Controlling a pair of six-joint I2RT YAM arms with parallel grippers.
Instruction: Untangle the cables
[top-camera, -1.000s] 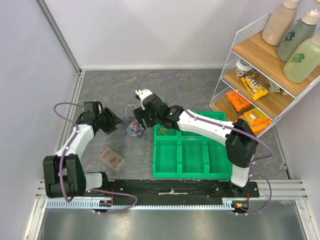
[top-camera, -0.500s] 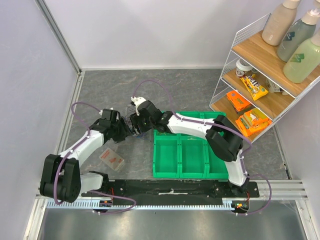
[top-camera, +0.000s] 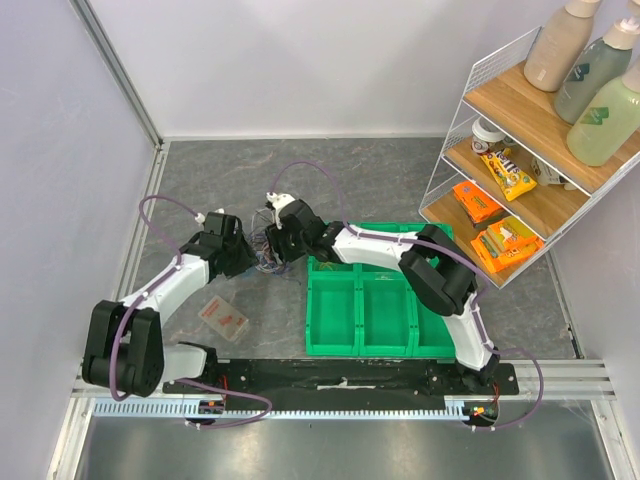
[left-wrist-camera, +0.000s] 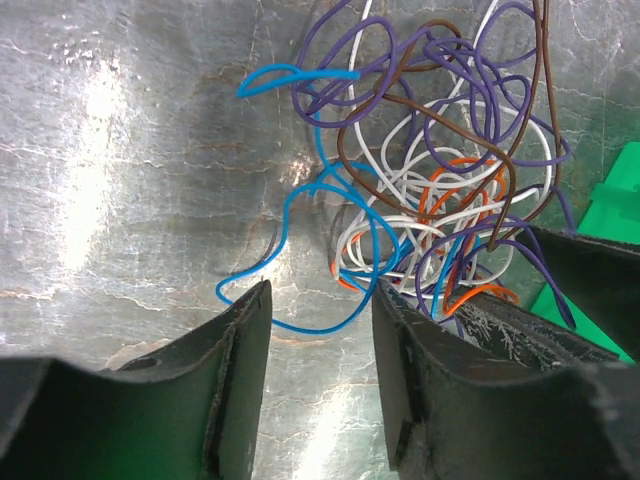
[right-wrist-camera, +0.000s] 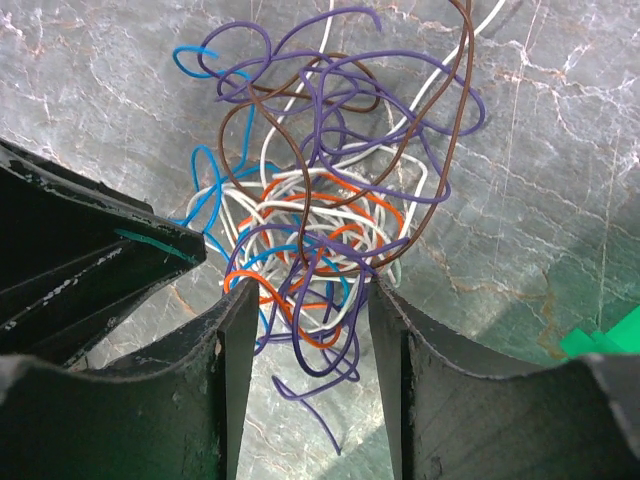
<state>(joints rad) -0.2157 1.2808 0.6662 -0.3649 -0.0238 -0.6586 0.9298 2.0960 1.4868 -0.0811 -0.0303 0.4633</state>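
The cables (top-camera: 264, 249) are a tangled bundle of purple, blue, orange, white and brown wires on the grey table. My left gripper (top-camera: 247, 258) is at the bundle's left side and my right gripper (top-camera: 277, 244) is at its right side. In the left wrist view the left gripper (left-wrist-camera: 322, 292) is open, and one blue loop of the cables (left-wrist-camera: 420, 170) lies just ahead of its tips. In the right wrist view the right gripper (right-wrist-camera: 312, 295) is open, with purple and orange strands of the cables (right-wrist-camera: 320, 220) lying between its fingers.
A green divided bin (top-camera: 380, 310) stands just right of the bundle; its edge shows in the left wrist view (left-wrist-camera: 620, 190). A small clear box (top-camera: 223, 318) lies near the left arm. A wire shelf (top-camera: 520, 150) with snacks and bottles stands at the right.
My left gripper has moved down, staying at the bundle. My right arm has folded in, its elbow shifting left, with the gripper staying at the bundle.
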